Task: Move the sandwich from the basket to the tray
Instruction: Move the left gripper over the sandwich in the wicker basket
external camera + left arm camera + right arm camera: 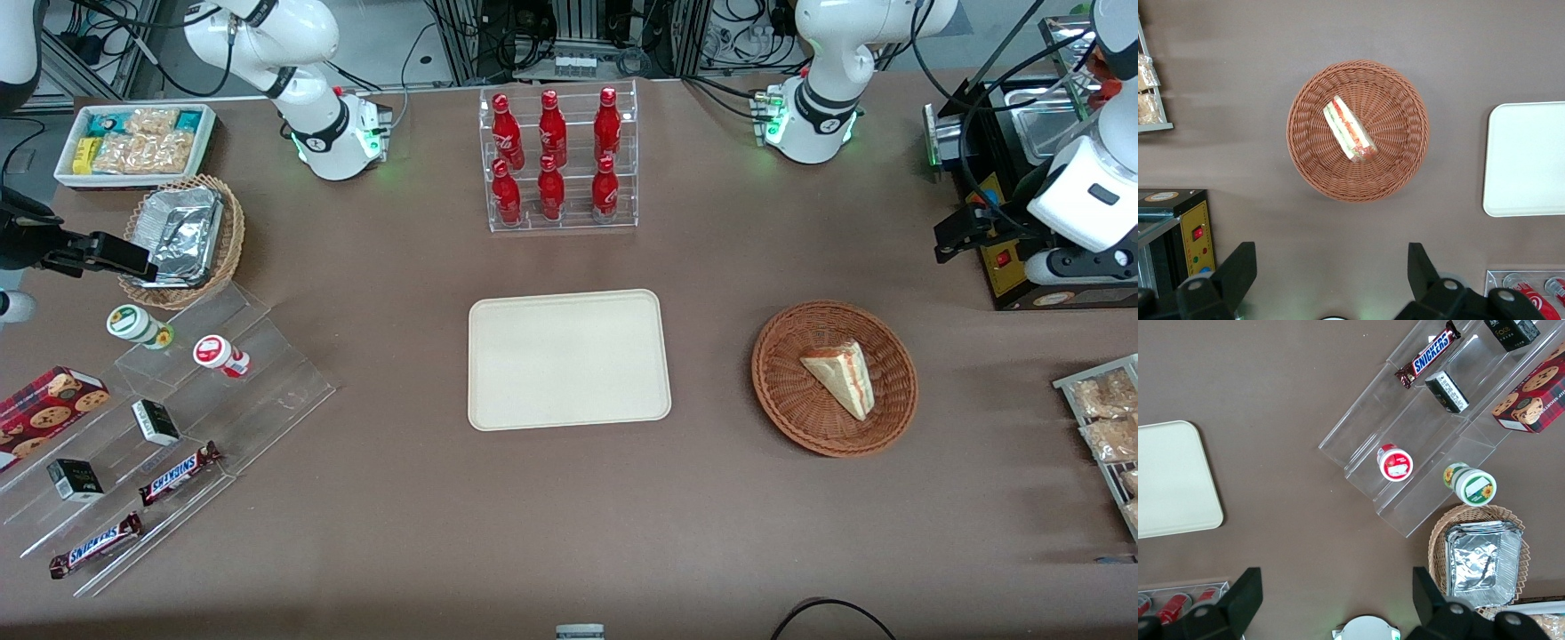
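claw (1328, 270) agape off behind and right of basket (1405, 167), sandwich (1349, 128) unobscured

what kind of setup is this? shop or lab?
Likely a lab mock-up of a snack counter: a tiered rack of red bottles, snack bars on clear steps, and a cable rig at the table edge. The claw hangs open behind and to the right of the basket.

The gripper (1331, 267) hung high above the brown table (1471, 53) with its two dark fingers (1238, 267) spread wide and nothing between them. The sandwich (1349, 129) lay in the round basket (1405, 160), its red and green filling showing. A corner of the tray (1528, 160) lay well apart from the basket, near red bottles (1531, 295).
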Tool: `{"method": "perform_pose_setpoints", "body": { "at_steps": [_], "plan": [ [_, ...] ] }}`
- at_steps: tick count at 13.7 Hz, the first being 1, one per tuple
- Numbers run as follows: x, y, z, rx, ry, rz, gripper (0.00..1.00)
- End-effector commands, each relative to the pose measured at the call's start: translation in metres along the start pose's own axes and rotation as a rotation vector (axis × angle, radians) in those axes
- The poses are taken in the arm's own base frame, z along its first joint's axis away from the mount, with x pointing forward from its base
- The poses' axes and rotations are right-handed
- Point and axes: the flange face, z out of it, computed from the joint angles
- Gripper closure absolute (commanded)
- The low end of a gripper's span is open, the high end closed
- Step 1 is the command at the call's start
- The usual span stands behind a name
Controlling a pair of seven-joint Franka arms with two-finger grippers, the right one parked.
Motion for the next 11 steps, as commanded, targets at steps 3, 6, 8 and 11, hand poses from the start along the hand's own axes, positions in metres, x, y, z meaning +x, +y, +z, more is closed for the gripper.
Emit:
{"method": "perform_pose_setpoints", "body": {
  "at_steps": [3,6,8,11],
  "plan": [
    [-0.002,0.004,-0.004,0.013,-0.002,0.014,0.0],
    [0.003,0.003,0.032,0.019,-0.024,-0.005,0.0],
    [0.005,0.006,0.082,0.019,-0.005,-0.081,0.0],
    [0.003,0.01,0.147,0.005,0.062,-0.238,0.0]
  ]
}}
